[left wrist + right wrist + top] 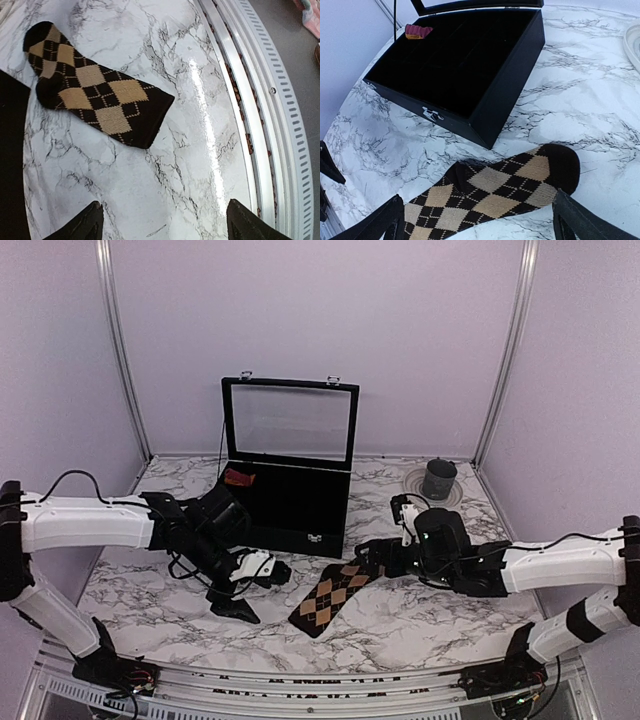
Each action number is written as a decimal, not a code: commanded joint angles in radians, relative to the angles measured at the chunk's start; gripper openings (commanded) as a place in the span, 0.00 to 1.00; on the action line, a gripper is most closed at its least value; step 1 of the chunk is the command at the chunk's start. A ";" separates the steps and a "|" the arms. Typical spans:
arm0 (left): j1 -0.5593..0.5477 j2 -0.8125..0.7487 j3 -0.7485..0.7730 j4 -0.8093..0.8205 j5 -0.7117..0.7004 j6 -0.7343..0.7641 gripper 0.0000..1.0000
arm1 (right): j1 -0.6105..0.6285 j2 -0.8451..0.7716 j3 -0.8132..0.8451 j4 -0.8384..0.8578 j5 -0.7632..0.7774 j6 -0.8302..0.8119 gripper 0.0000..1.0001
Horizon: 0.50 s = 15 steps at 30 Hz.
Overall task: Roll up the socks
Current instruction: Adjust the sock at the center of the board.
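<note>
The dark argyle sock (pixel 330 597) lies flat on the marble table in front of the black box, toe toward the right arm. It also shows in the left wrist view (pixel 95 90) and the right wrist view (pixel 495 192). The magenta-red sock (pixel 238 478) sits bunched in the box's back left corner, also seen in the right wrist view (pixel 417 31). My left gripper (pixel 250 592) is open and empty, left of the sock's cuff (pixel 165 225). My right gripper (pixel 372 560) is open and empty, just above the toe half of the argyle sock (pixel 480 220).
The open black box (pixel 300 525) with an upright glass lid stands mid-table, just behind the sock. A dark cup (pixel 439 480) sits on a round plate at the back right. The table's metal front rail (pixel 260 125) runs close to the left gripper.
</note>
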 commanded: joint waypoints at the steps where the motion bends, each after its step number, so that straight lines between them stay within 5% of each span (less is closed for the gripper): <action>1: -0.090 0.125 0.069 -0.007 -0.098 0.121 0.79 | 0.047 0.006 -0.050 0.086 0.031 -0.030 1.00; 5: -0.140 0.229 0.093 0.065 -0.157 0.166 0.70 | 0.118 0.088 -0.008 -0.020 0.072 -0.040 1.00; 15: -0.179 0.323 0.103 0.164 -0.219 0.234 0.58 | 0.236 0.078 -0.100 0.129 0.103 -0.029 0.87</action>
